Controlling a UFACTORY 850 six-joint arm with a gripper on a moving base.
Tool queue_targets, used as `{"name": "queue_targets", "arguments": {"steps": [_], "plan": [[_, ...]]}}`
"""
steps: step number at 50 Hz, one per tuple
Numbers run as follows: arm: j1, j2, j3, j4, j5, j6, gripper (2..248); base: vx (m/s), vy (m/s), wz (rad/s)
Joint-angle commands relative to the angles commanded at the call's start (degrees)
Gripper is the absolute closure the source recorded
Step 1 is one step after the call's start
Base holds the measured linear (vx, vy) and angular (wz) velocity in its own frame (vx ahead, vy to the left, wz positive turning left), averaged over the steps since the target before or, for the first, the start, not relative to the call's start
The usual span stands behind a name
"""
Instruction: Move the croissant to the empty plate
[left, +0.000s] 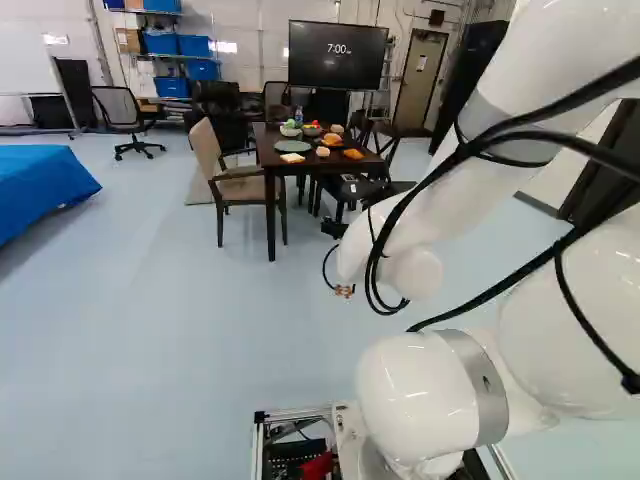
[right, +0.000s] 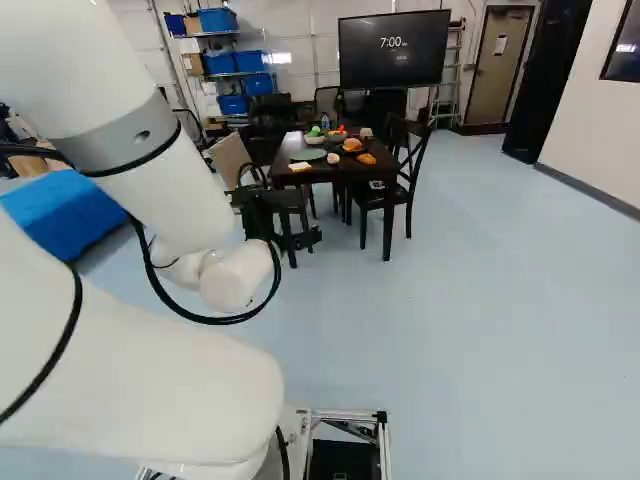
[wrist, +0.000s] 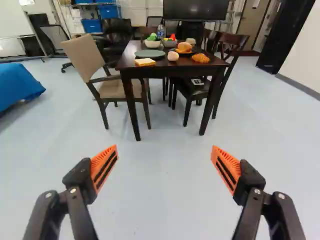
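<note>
A wide stretch of pale blue floor (wrist: 165, 190) is seen between the claw (right: 290, 225) and the table, with more floor to the right of the table in the right base view. The big white arm (right: 130, 370) is held over the near floor. The dark wooden table (wrist: 165, 71) is flanked by a beige armchair (wrist: 117, 89) on one side and a dark wooden chair (wrist: 200, 91) on the other. In the wrist view, the claw's (wrist: 164, 150) two fingers are spread wide, with floor seen between them. The green plate (wrist: 150, 54) is set near the table's close edge, with a square yellow slice (wrist: 145, 62) in front, nearer that edge. The croissant (wrist: 201, 58) is placed on the table, well apart from the green plate; a pale round roll (wrist: 173, 56) is seen between them.
</note>
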Motion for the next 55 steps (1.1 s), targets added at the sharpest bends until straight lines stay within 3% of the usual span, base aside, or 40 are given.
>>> {"name": "queue_targets", "arguments": {"steps": [55], "plan": [[0.0,0.0,0.0,0.0,0.0,0.0,3,0.192,-0.012,-0.015]]}}
